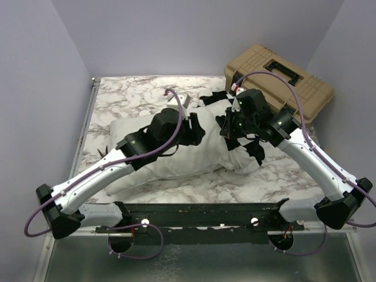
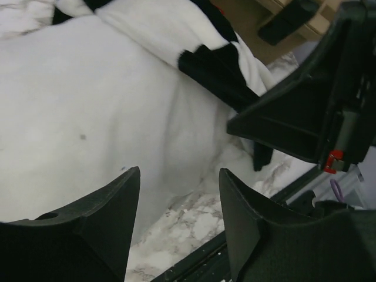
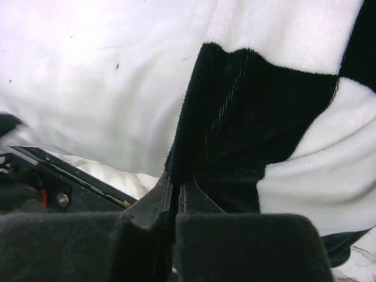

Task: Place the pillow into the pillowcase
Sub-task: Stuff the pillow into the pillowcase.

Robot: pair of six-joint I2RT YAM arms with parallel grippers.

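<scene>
Nearest the overhead camera: black mounting rail [image 1: 200,214] carrying both arm bases, just on the near side of the pillow [image 1: 176,161]. Pillow lies lengthwise across the marble-patterned counter [image 1: 129,91], white and puffy, its left end bare. Pillowcase [image 1: 256,151], black-and-white checked, is bunched over the pillow's right end. Checks show along the far side of that end and hang down its near side. How far the pillow sits inside the case cannot be told, as the arms cover the mouth.

Left gripper [image 2: 179,202]: over the middle of the pillow, jaws apart, nothing between them. Through the gap only white pillow surface and a strip of counter at the pillow's near edge. No contact with the fabric as far as the wrist view shows.

Right gripper [image 3: 174,187]: over the pillow toward its right end, just beside the left gripper. Fingers together, clamped on the edge of a black square of the pillowcase. The fabric rises in a fold out of the pinch, with a white square next to it and plain pillow surface beyond.

Tan plastic toolbox [image 1: 281,77] with black handle and latches sits on the counter beyond the pillow's right end, near the pillowcase. Whether they touch cannot be told.
</scene>
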